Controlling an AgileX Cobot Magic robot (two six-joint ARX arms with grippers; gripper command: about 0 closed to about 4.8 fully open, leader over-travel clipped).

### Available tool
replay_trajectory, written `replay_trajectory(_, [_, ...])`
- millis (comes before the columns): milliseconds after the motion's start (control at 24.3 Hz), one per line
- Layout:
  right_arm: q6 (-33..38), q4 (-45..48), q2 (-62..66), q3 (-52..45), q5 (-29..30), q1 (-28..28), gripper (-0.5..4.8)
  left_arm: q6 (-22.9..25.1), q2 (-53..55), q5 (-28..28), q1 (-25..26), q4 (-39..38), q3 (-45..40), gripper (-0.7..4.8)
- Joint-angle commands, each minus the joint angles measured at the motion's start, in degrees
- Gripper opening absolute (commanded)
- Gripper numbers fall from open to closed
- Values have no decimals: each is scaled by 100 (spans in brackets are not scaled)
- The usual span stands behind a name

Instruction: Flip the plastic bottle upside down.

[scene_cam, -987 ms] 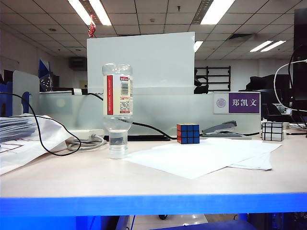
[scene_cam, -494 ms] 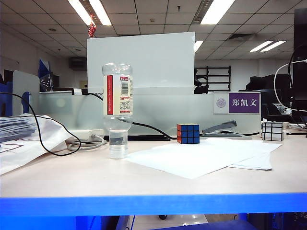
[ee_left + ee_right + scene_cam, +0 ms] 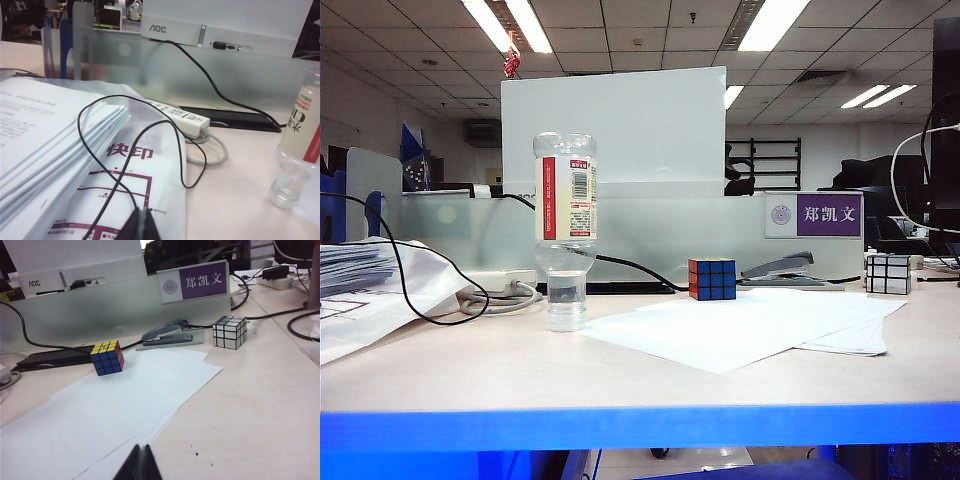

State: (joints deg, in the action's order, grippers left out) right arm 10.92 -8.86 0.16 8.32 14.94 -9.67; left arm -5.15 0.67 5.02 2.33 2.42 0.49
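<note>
Plastic bottle (image 3: 565,230): neck-down on table (image 3: 520,370), unheld.
Left gripper (image 3: 141,227), right gripper (image 3: 140,465): jaws fully closed, empty, apart from it.

Only the black, pointed fingertips of the left gripper (image 3: 140,225) and the right gripper (image 3: 140,462) show, each pair pressed together, plain and unmarked.
</note>
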Motion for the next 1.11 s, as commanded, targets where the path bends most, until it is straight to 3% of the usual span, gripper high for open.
replay_trajectory(41, [2,101,-9,24,-22,7,-9,68,0,24,0,107,7,-3])
replay_trajectory(1110, [0,98,-9,24,-28,63,-9,212,2,20,-15,98,4,-3])
